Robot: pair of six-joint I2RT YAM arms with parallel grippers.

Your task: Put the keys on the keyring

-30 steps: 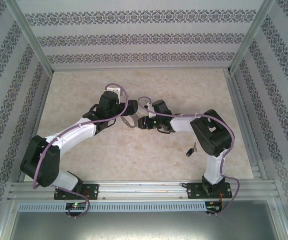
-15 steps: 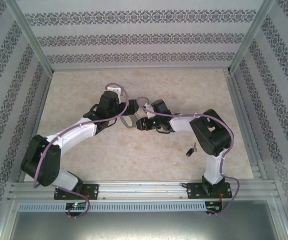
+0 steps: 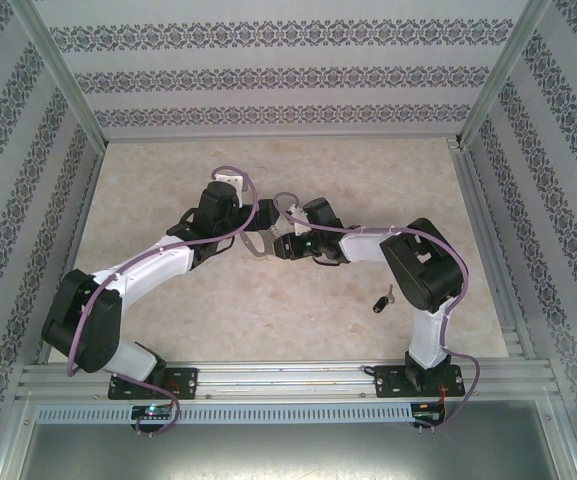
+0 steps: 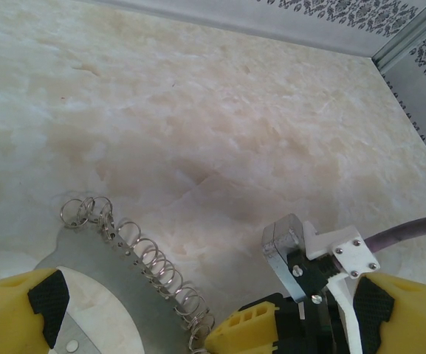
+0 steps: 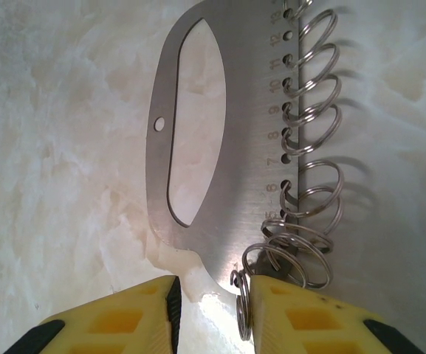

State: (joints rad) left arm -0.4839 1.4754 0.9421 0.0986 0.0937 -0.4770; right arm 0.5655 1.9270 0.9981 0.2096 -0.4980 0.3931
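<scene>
The keyring is a flat silvery plate (image 5: 249, 147) with an oval cut-out and a row of split rings (image 5: 312, 118) along one numbered edge. It lies mid-table (image 3: 260, 245). My right gripper (image 5: 211, 310) sits at the plate's end, its jaws narrow but open. The end ring (image 5: 242, 306) stands against its right finger's inner face. My left gripper (image 4: 209, 302) is wide open and straddles the plate (image 4: 117, 287), the rings (image 4: 153, 258) and the right gripper's yellow finger (image 4: 249, 332). The key (image 3: 382, 300), black-headed, lies alone on the table by the right arm.
The marble-patterned tabletop (image 3: 298, 170) is walled by patterned panels and aluminium posts (image 3: 63, 80). A rail (image 3: 288, 378) carries both arm bases at the near edge. Purple cables (image 3: 253, 200) loop over both wrists. The two grippers meet nose to nose at the plate.
The right gripper's jaws have narrowed, and it has edged slightly left toward the plate. The left arm, plate and key have not moved.
</scene>
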